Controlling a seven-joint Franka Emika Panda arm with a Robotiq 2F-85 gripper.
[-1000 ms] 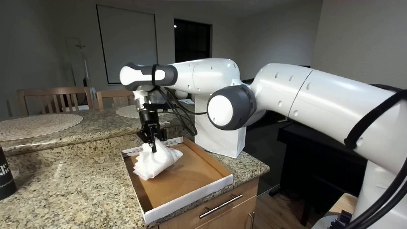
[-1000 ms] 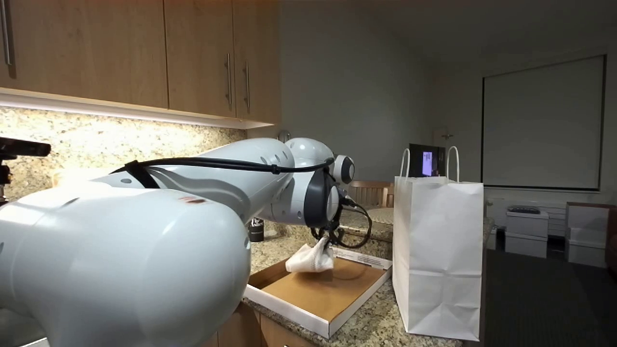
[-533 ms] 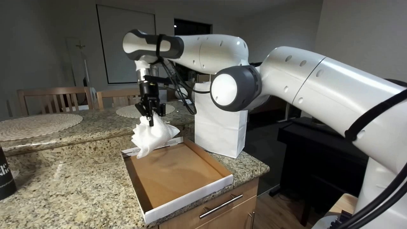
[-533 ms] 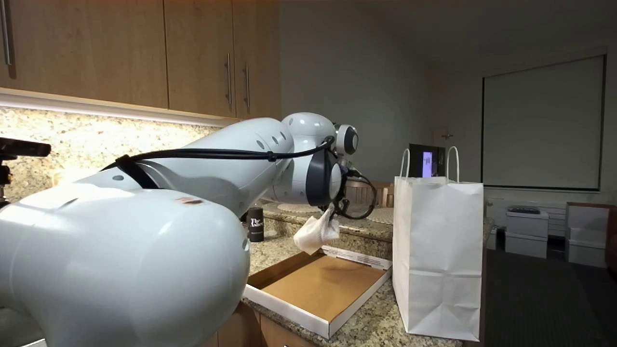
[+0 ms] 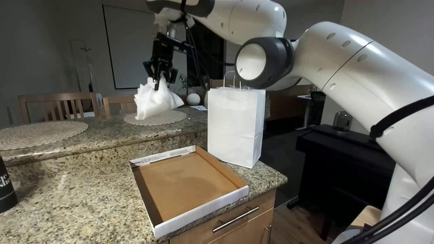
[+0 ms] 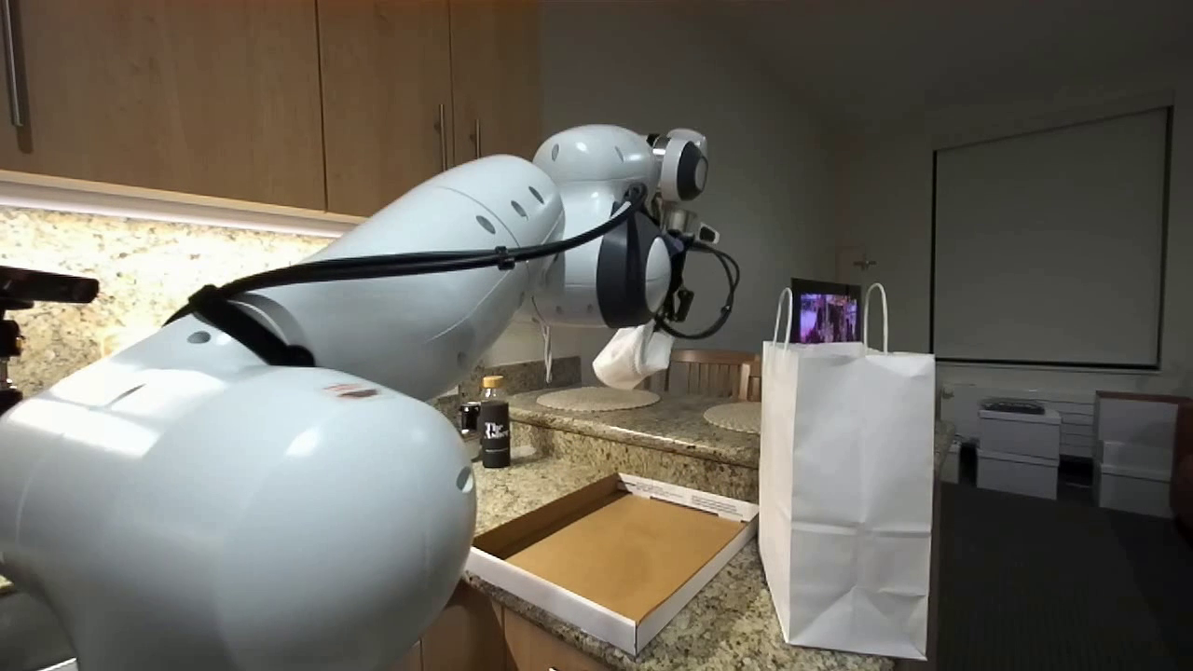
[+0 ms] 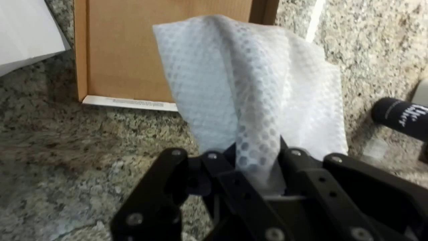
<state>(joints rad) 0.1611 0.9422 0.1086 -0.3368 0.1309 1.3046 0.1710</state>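
Observation:
My gripper (image 5: 159, 83) is shut on a white, dimpled paper towel (image 5: 156, 101) and holds it bunched in the air. In the wrist view the towel (image 7: 207, 80) fans out beyond the gripper (image 7: 257, 152), with its pinched part between the two black fingers. The towel (image 6: 634, 359) also hangs below the arm in an exterior view, where the fingers are mostly hidden. A shallow cardboard tray (image 5: 183, 183) with white outer sides lies below on the granite counter. The tray also shows in the wrist view (image 7: 123, 50), partly covered by the towel.
A white paper bag (image 6: 853, 494) with handles stands beside the tray near the counter's end. A raised granite ledge (image 5: 101, 135) with round woven mats (image 5: 44, 134) runs behind the tray. A dark bottle (image 6: 495, 433) stands farther along the counter. Wooden chairs (image 5: 59, 105) stand beyond.
My gripper has risen steadily with the paper towel, from inside the tray to well above it, higher than the raised ledge. The tray and bag have stayed in place.

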